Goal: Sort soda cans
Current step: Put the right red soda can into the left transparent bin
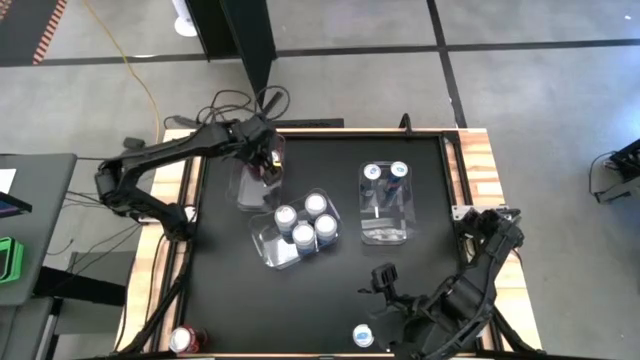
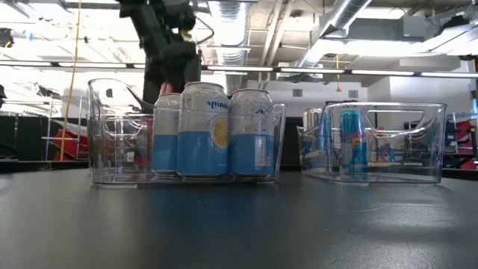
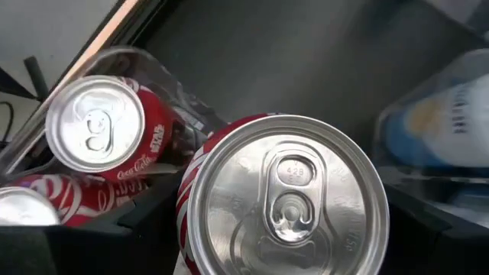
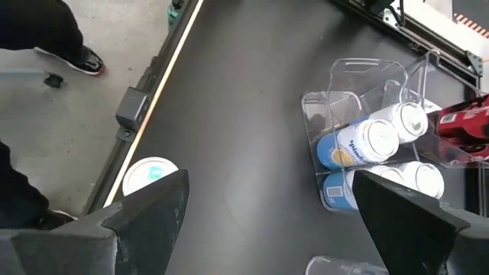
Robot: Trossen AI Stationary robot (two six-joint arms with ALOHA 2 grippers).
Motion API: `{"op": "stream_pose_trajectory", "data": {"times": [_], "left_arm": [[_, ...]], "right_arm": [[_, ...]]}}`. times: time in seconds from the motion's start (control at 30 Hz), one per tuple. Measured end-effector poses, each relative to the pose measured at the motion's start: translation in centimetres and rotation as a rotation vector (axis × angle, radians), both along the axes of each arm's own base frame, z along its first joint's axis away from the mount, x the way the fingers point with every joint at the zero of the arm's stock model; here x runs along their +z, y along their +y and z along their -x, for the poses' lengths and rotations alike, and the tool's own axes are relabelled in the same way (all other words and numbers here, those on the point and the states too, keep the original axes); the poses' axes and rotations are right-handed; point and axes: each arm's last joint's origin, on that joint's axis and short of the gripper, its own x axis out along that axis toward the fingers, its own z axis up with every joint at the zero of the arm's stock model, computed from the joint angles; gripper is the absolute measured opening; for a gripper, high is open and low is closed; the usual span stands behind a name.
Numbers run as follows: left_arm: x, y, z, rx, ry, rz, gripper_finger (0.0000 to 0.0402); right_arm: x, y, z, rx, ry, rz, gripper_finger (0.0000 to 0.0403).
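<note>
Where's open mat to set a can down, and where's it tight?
Free: the black mat on the left, near side, and the strip between the middle bin and the right bin. Crowded: far left, where the left tool holds a red can over the red-can bin.

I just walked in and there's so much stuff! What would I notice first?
Probably the four white-and-blue cans packed together in the clear middle bin. Next, the left tool over the far-left bin, holding a red can above other red ones. The right tool waits open at the table's near edge, by a lone can.
</note>
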Motion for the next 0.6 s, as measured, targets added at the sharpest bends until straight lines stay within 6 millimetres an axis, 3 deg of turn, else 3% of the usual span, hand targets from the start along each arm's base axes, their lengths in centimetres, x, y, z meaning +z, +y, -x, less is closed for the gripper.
{"op": "stream_pose_trajectory", "data": {"times": [0.3,0.6], "left_arm": [[-5.1,1.9,1.2,0.026,-0.015,-0.027,0.0303],[-6.7,3.0,1.7,0.036,-0.104,-0.066,0.0303]], "right_arm": [[0.0,0.1,0.1,-0.014,0.001,-0.013,0.0388],[0.0,-0.4,-0.3,-0.031,0.001,-0.013,0.0388]]}}
